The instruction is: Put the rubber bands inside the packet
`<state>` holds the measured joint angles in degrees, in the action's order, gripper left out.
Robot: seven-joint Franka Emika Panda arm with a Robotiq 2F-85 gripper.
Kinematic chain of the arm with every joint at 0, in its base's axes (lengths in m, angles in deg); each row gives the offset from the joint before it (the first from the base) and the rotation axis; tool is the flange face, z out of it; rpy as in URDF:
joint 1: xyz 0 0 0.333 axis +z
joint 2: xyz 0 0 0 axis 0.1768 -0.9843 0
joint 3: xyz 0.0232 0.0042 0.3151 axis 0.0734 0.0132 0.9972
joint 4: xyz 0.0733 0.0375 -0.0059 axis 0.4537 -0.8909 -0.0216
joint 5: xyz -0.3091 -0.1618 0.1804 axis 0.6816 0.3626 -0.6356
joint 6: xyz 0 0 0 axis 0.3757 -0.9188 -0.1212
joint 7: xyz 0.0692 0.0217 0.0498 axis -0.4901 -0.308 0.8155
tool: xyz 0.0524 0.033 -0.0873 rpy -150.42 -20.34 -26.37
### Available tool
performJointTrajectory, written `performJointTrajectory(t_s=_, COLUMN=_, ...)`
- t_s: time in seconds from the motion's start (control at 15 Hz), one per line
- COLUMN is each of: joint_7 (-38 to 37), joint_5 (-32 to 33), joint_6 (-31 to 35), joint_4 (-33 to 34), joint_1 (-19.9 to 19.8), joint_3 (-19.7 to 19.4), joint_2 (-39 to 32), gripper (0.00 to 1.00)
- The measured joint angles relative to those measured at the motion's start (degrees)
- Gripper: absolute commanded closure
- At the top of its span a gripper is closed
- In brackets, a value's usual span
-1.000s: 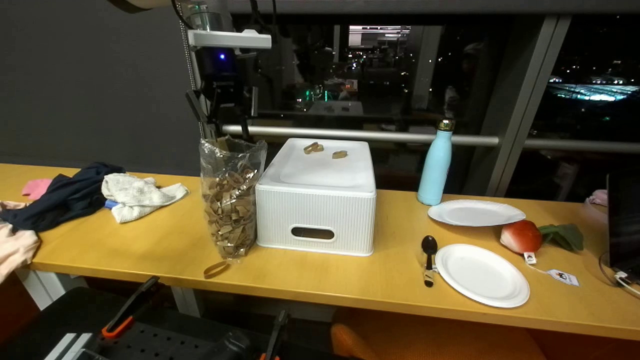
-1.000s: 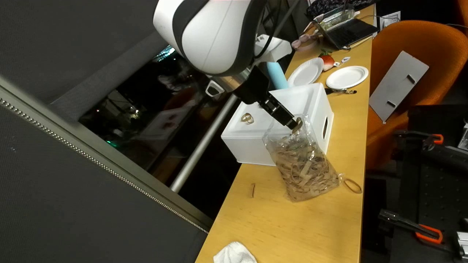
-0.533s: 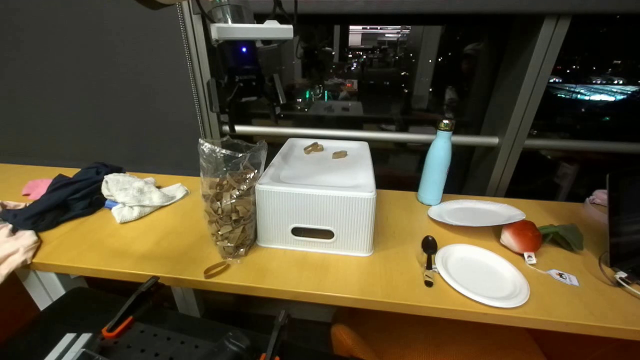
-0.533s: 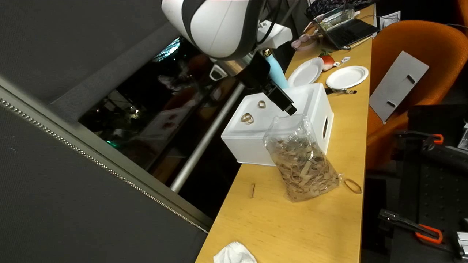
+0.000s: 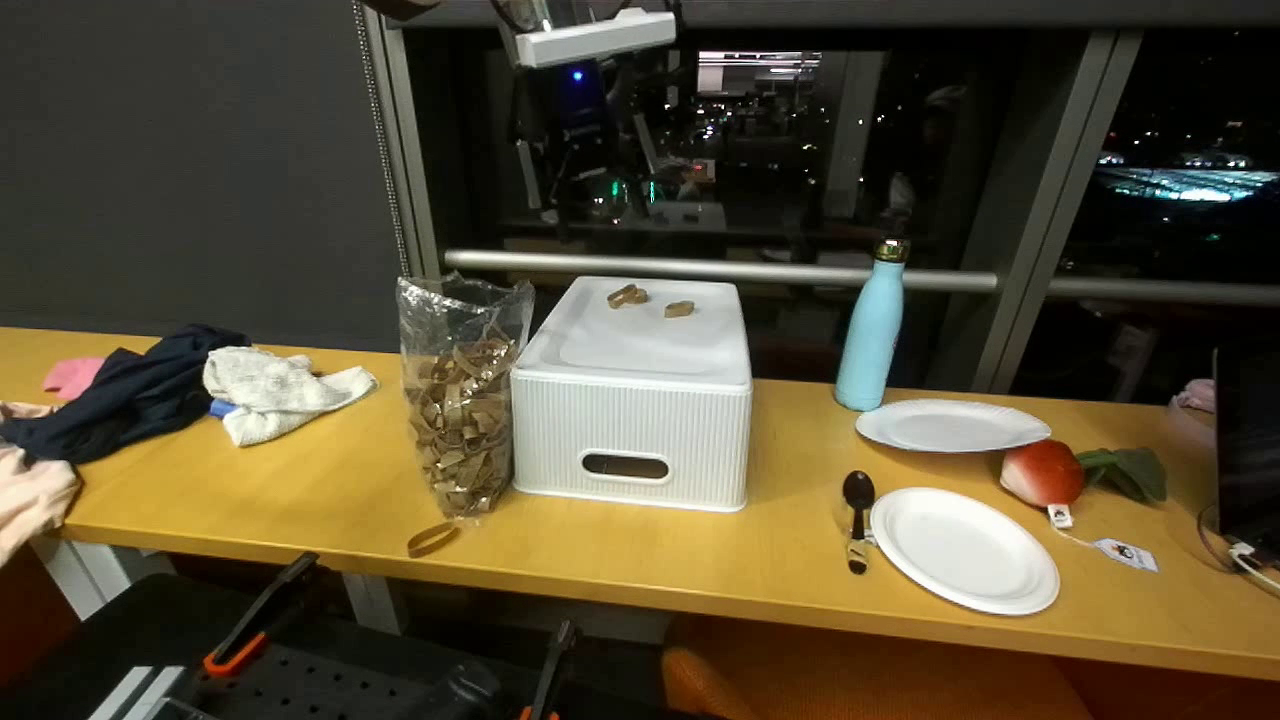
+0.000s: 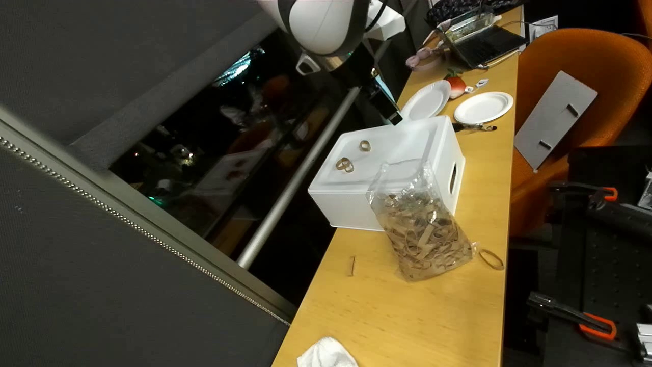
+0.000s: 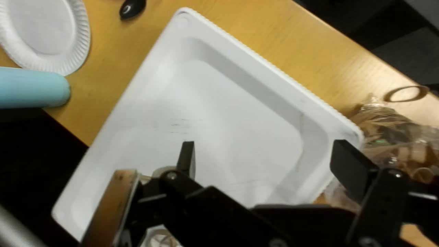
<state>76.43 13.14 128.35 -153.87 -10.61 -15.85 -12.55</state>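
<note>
The end effector (image 7: 264, 152) hangs above the white box (image 5: 690, 420), its fingers spread wide with nothing between them. Below, on the box's top, toward the end away from its slotted face, lie the rubber bands (image 5: 627, 295), a small tangle with a single band (image 5: 679, 309) just beside. They look light, soft and springy, more clingy than slippery, and not fragile. A good hold would be a pinch across one loop's upright wall, tips brought almost onto the box's top; a loose nip could flick it away. The box's raised rim would hamper a low sideways approach. Close beside the box stands the packet (image 5: 460, 430), holding many like them, its mouth thin and limp, likely to fold if brushed. Another band (image 5: 425, 549) lies on the bench (image 5: 620, 565), near the box's slotted end on that same side. Farther out that way lies a white cloth (image 5: 285, 390); past the box's opposite side are a blue bottle (image 5: 870, 335), two plates (image 5: 965, 550) and a spoon (image 5: 858, 500), unlikely to hinder.
</note>
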Motion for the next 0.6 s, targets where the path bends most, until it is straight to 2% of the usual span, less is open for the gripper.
performJointTrajectory(t_s=0.33, joint_7=-1.0, joint_5=1.0, joint_6=5.4, joint_4=7.8, joint_1=-2.5, joint_3=-2.4, joint_2=-7.1, gripper=0.00)
performJointTrajectory(t_s=0.6, joint_7=-6.7, joint_5=1.0, joint_6=8.8, joint_4=14.7, joint_1=-2.8, joint_3=-3.3, joint_2=-13.3, gripper=0.00)
